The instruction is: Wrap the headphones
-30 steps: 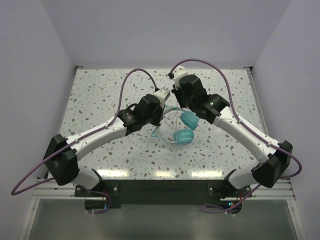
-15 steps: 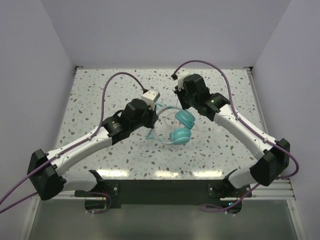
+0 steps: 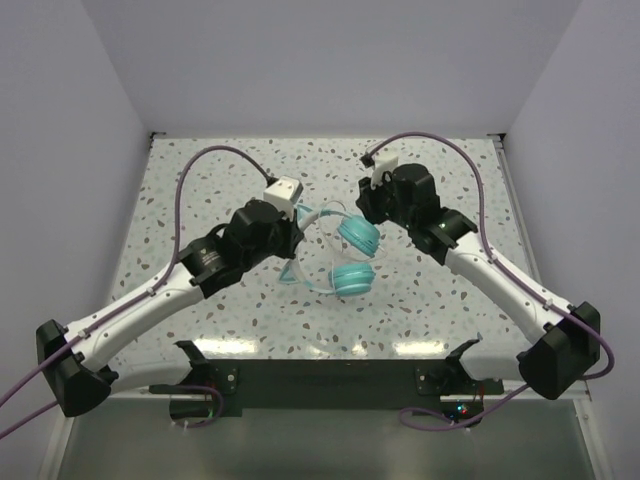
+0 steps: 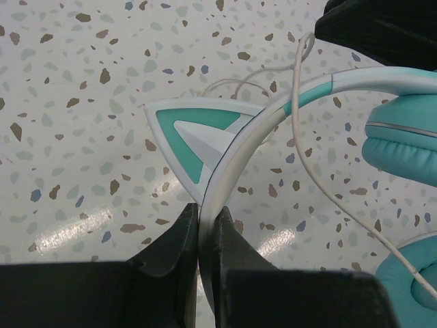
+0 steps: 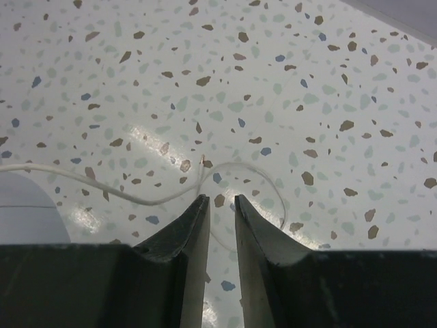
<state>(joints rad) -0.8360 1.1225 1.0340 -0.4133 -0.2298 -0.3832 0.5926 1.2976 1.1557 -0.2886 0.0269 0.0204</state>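
Note:
The headphones have two round teal ear cups and a pale headband with cat ears, and are held up over mid-table between the arms. My left gripper is shut on the headband just below a pointed teal-and-white cat ear; its jaws pinch the band. The thin pale cable hangs across in front of an ear cup. My right gripper is just behind the upper ear cup. In the right wrist view its jaws stand narrowly apart and empty over a loose loop of hanging cable.
The speckled white tabletop is enclosed by grey walls on three sides. The arms' thick purple cables arch over the back of the table. The right arm's black body sits close above the headband in the left wrist view.
My left arm has swung left and drawn the headphones a little left and up. My right gripper has opened a little beside the ear cup.

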